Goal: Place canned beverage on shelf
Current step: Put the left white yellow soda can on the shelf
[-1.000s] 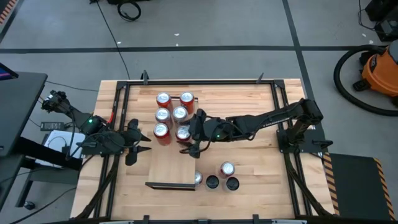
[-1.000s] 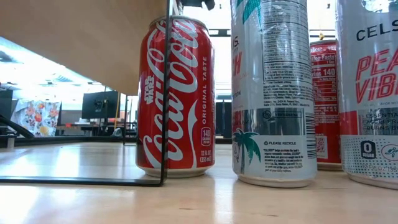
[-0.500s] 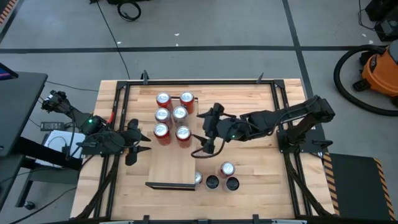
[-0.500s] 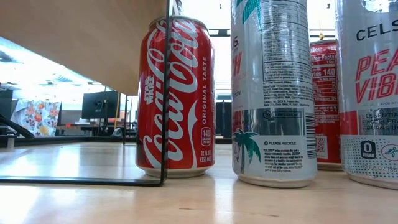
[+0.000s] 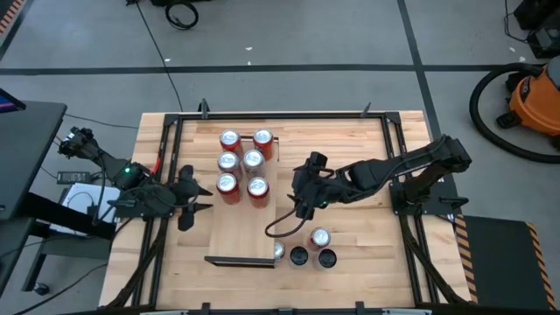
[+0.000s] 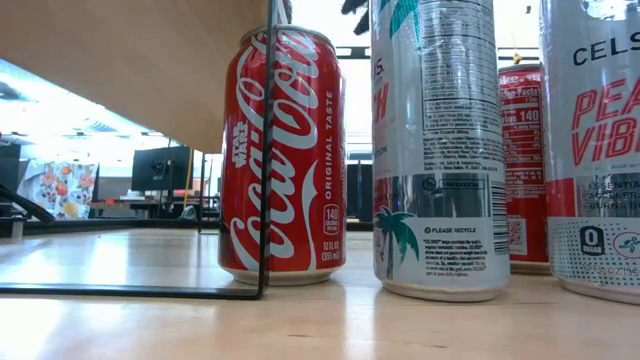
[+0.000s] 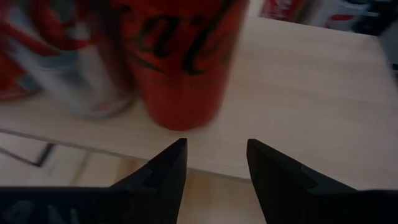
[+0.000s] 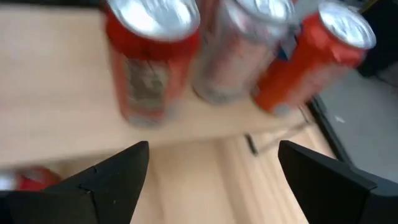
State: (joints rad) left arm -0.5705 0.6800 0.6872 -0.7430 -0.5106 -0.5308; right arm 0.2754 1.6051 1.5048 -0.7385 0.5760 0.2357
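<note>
From my remote station I report left to right. My left gripper [image 5: 199,199] waits off the shelf's left long edge, level with the nearest red can [image 5: 227,184]. In its wrist view its fingers [image 7: 163,171] stand partly apart with nothing between them, the red can [image 7: 180,59] just ahead and apart from them.

The shelf [image 5: 245,223] runs down the middle of the table [image 5: 350,131]. Six cans stand in a cluster at its far end; the half toward the near edge is bare. The front-right can of that cluster [image 5: 257,186] stands upright and unattended.

What has changed: a second ago my right gripper [image 5: 302,185] was at that front-right can. It has since drawn back off the shelf's right long edge and now hangs over bare tabletop, well apart from the cluster. Its fingers [image 8: 112,177] are spread wide and empty, facing the cans across the shelf edge [image 8: 143,134].

I judge this can as placed, the release clean, no can tilted.

Remaining stock stands near the shelf's near right corner: a can [image 5: 319,237] showing a silver top, two dark-topped cans [image 5: 326,257], and one [image 5: 278,250] against the shelf end. I expect the right arm to fetch from this group next.

Risk: the cluster is tight; a careless approach could topple neighbours.
</note>
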